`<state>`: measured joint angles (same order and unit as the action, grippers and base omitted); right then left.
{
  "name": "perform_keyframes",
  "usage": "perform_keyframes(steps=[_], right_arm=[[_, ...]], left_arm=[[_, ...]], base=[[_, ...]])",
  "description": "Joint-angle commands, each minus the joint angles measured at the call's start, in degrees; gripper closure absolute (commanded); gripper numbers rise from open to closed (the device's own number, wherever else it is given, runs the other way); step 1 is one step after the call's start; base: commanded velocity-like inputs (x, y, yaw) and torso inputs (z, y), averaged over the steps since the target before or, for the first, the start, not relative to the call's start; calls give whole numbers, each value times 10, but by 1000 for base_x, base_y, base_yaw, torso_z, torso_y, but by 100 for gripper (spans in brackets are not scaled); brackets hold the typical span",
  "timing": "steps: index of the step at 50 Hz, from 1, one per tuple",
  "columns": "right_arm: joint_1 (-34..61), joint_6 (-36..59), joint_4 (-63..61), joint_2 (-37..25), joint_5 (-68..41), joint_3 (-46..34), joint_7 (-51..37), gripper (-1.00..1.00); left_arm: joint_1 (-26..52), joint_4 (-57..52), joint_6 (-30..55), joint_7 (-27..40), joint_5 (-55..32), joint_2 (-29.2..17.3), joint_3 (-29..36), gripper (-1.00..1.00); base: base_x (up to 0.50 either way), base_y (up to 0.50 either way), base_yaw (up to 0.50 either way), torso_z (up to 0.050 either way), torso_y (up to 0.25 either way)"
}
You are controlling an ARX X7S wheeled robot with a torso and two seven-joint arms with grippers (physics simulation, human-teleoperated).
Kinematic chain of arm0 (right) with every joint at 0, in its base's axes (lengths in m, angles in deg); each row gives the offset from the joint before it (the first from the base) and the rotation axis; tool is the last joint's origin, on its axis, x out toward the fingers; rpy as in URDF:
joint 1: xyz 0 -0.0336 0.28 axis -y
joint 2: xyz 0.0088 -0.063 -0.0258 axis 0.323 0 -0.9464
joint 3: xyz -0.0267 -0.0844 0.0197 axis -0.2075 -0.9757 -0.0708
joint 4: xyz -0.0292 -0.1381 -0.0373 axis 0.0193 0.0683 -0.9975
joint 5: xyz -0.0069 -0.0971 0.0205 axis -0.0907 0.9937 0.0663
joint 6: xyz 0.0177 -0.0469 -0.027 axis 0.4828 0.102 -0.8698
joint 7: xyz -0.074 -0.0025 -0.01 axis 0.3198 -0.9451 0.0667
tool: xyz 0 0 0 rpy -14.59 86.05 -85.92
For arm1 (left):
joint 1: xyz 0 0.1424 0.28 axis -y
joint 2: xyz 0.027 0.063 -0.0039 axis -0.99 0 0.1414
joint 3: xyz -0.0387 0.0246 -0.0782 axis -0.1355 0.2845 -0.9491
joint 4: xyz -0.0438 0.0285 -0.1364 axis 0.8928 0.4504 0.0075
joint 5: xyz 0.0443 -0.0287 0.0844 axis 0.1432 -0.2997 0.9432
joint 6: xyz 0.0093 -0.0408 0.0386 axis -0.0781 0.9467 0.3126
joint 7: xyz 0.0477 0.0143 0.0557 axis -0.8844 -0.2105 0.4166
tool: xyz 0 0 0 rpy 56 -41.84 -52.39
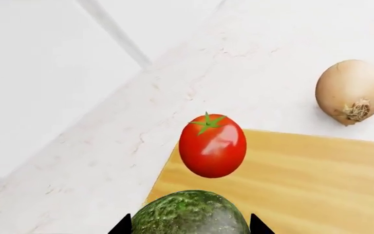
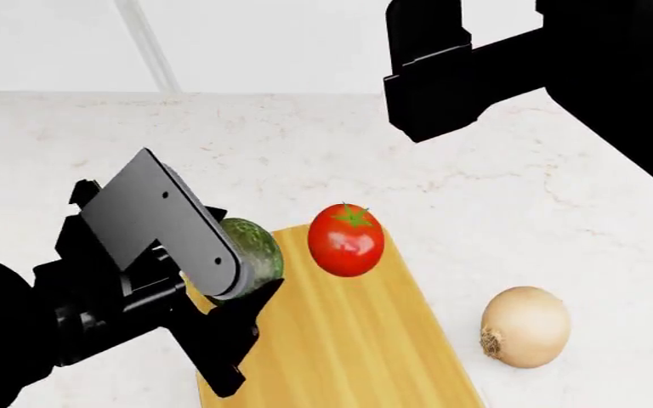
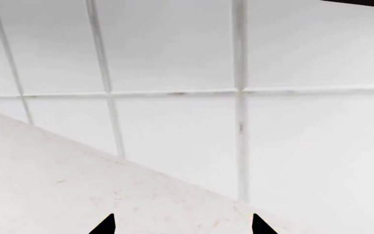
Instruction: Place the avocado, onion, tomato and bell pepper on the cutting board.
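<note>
Avocado nearest the lens, low centre of the left wrist frame, sitting between my two finger tips. Left gripper clenched on it, grasping it across the belly. In the head view it hangs at centre-left, over the far-left corner of the board; whether it touches the wood I cannot tell.

Skin: dark green, bumpy, mottled lighter in patches. Egg-shaped; only the upper bulge shows past my fingers.

Step in hand, as I judge it: setting the avocado down on the board. Next move calls for lowering until it rests on the wood, then releasing without rolling it into the tomato, which sits on the board's far edge, just beyond the avocado. Round fruit, so a gentle release and a straight lift out.

Tomato: glossy red, green calyx up. Already on the board.

Onion: pale tan, root tuft showing, on the marble counter at lower right of the head frame, just off the board's right edge. Not yet placed.

Pepper: not in any view.

Right gripper: tips apart, nothing between them, facing the tiled wall. Released.
</note>
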<state>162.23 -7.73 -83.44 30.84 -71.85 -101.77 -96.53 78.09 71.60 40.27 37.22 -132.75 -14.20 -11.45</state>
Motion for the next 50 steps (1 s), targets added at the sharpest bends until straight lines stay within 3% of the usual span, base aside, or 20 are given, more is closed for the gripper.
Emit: perform_keyframes(steps=[1,6,7,18,26,36,50], right_arm=[[4,1,-2,-1,6,-3,-2,-100],[-3,-3,-6,-5,4,-2,-3,-100],[-5,-5,-6,-6,6,-1,-2,-100],[1,-4,0,-2,6,-6,-5,-100],[3,14,7,-22,-16,-11,-16,-100],[39,71,3,-70,-118,-41,-87,-100],[77,102,-13,-138,-290,-111,-183,-100]], left_arm=[[-14,-2,-8,12,9,7,16,100],[-4,0,-1,16,9,11,17,100],[-2,-4,2,18,8,10,18,-100],[27,-64,33,58,-76,-19,-36,-100],[57,-99,55,91,-168,-76,-92,-100],[79,-105,60,103,-217,-149,-139,-100],[26,-111,18,128,-255,-231,-189,-100]], base=[[0,0,0,0,0],[0,0,0,0,0],[0,0,0,0,0],[0,0,0,0,0],[0,0,0,0,0],[0,0,0,0,0],[0,0,0,0,0]])
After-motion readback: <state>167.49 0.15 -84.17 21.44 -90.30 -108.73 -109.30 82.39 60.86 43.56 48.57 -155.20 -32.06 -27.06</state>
